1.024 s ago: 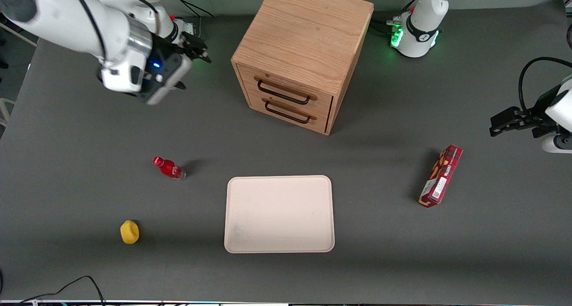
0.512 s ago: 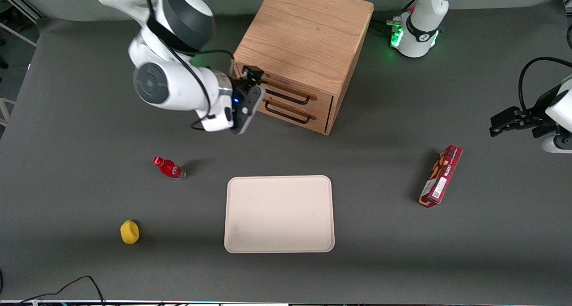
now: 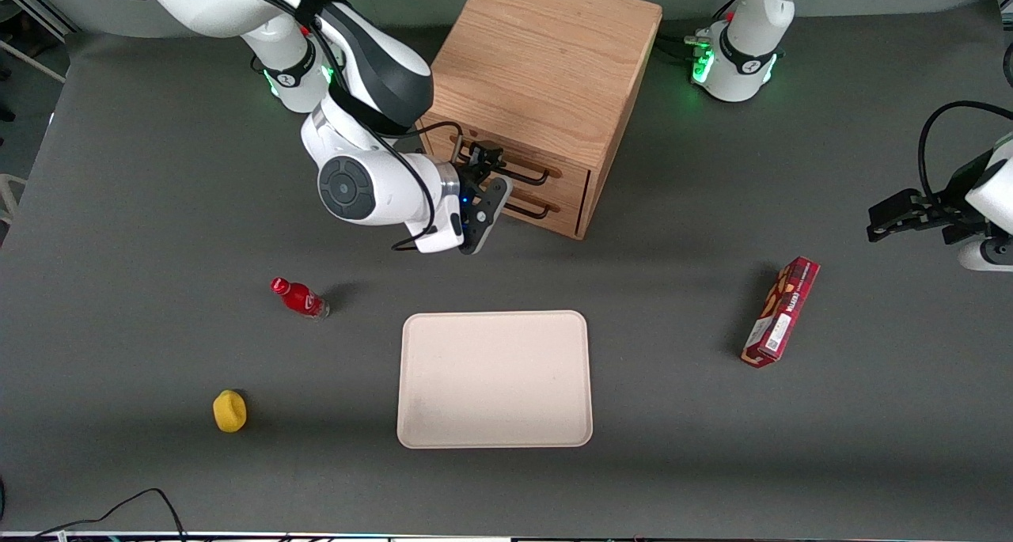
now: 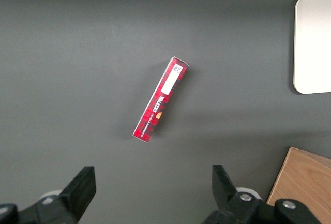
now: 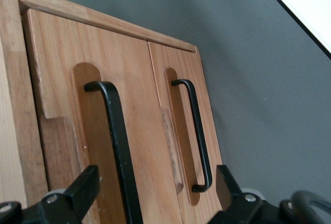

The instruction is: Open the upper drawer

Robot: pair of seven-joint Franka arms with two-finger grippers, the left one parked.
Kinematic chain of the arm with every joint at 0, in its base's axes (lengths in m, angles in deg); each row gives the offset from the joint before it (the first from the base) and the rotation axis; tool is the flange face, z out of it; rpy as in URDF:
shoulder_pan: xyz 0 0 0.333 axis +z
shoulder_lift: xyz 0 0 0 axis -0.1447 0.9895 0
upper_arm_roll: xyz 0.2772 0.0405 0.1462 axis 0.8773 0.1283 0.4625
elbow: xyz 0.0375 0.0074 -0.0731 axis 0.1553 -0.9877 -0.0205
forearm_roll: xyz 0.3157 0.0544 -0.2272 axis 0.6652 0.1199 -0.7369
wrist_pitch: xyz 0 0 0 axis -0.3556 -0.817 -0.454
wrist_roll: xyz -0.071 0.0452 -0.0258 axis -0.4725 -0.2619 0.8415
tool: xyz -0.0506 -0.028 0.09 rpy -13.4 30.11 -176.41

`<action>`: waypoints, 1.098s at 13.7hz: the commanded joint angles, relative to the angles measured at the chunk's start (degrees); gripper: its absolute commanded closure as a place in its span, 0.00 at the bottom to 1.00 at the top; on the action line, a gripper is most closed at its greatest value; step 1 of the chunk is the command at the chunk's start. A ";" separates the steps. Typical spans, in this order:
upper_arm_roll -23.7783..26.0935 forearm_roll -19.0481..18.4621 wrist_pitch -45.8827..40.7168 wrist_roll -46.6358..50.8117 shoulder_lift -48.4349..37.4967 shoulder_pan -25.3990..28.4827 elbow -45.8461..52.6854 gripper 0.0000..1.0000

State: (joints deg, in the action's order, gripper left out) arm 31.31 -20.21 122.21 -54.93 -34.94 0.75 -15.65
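Front view shows the oak cabinet [image 3: 538, 91] in the upper middle of the frame on the desk [image 3: 712, 447], drawer fronts facing the camera. Its upper drawer [image 3: 546, 170] is shut. The gripper [image 3: 480, 162] hangs just in front of that drawer. In the right wrist view its fingers stand apart, straddling the upper handle [image 5: 116, 146], whose long bar runs lengthwise between them.

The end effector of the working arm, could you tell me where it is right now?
The end effector is open in front of the oak cabinet, its fingers either side of the upper drawer's handle.
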 commanded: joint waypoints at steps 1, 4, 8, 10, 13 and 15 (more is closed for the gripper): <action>0.58 -1.25 2.92 -0.32 0.97 1.03 -0.27 0.00; 0.58 -1.43 4.77 -0.23 2.11 2.00 -0.63 0.00; 0.58 -2.92 6.35 -0.14 3.43 2.09 -0.80 0.00; 0.58 -5.11 6.36 -0.14 4.04 1.92 -0.37 0.00; -0.29 -6.26 5.75 -0.40 6.76 0.95 4.10 0.00; -1.08 -6.26 5.13 -0.49 7.82 0.60 6.48 0.00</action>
State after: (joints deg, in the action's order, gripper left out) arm 30.73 -25.02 127.61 -54.93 -30.61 2.05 -13.83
